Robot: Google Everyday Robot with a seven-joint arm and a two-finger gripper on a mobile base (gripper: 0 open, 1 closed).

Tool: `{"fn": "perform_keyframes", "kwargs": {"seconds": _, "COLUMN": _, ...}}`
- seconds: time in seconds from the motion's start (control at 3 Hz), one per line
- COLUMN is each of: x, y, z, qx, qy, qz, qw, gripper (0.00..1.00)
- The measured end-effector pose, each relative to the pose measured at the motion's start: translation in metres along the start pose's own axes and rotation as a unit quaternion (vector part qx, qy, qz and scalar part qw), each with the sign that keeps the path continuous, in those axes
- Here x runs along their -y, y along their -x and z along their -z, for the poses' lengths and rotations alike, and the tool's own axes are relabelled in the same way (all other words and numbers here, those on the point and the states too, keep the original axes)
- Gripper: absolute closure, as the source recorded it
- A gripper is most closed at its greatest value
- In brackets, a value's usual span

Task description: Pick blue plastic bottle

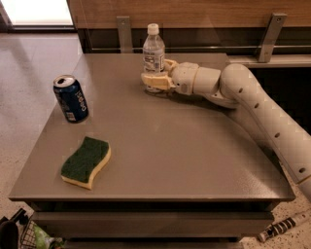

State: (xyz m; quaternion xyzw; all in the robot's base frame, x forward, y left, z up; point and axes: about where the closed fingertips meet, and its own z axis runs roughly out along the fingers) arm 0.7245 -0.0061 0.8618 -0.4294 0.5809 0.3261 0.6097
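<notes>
The claw [155, 77] is opening around the lower part of the blue plastic bottle [153, 48], 1 cream finger [154, 80] crossing in front of the bottle's base and the other showing just behind it. The bottle (clear, with a white cap and a white printed label) stands upright at the far edge of the bench [175, 151], roughly midway along that edge; whether its base touches the surface or sits slightly above it cannot be told. To the right of the bottle the claw joins a thick white wrist, and the white arm [252, 104] runs from there down toward the near right corner of the bench. Well to the left of the bottle and nearer the camera, a dark blue soda can [71, 98] stands upright with its top opened. Nearer still than the can, well apart from the bottle, a sponge [86, 162] lies flat, green face up over a yellow layer. Behind the bottle, 2 metal brackets [124, 33] rise against a wooden panel [209, 12].
</notes>
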Motion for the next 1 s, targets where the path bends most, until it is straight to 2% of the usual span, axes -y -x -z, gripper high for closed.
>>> {"fn": "perform_keyframes", "kwargs": {"seconds": 0.33, "x": 0.0001, "y": 0.0006, "z": 0.0000, "qx": 0.000, "qy": 0.000, "qz": 0.000, "qw": 1.0000, "gripper": 0.38}}
{"fn": "perform_keyframes", "kwargs": {"seconds": 0.67, "x": -0.0007, "y": 0.0012, "z": -0.0013, "qx": 0.000, "qy": 0.001, "qz": 0.000, "qw": 1.0000, "gripper": 0.07}}
{"fn": "perform_keyframes", "kwargs": {"seconds": 1.0, "x": -0.0018, "y": 0.0015, "z": -0.0029, "qx": 0.001, "qy": 0.003, "qz": 0.000, "qw": 1.0000, "gripper": 0.00}}
